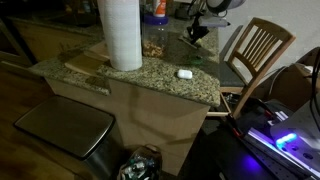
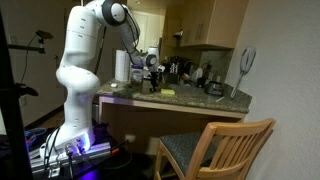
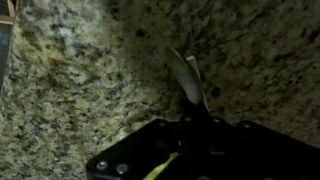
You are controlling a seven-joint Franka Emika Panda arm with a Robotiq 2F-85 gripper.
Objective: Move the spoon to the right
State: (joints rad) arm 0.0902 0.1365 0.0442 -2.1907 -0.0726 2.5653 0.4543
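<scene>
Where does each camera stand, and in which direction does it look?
In an exterior view: above a corner of the counter, looking down at the paper towel roll; the gripper and the arm's base show.
In an exterior view: behind the chair, facing the counter; the arm shows.
Wrist view: straight down on the spoon; gripper at bottom edge.
Both exterior views share counter, roll, chair.

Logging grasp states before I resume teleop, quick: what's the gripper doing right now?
Gripper: closing on the pale spoon, whose handle runs in between the dark fingers; the wrist view is dim.
</scene>
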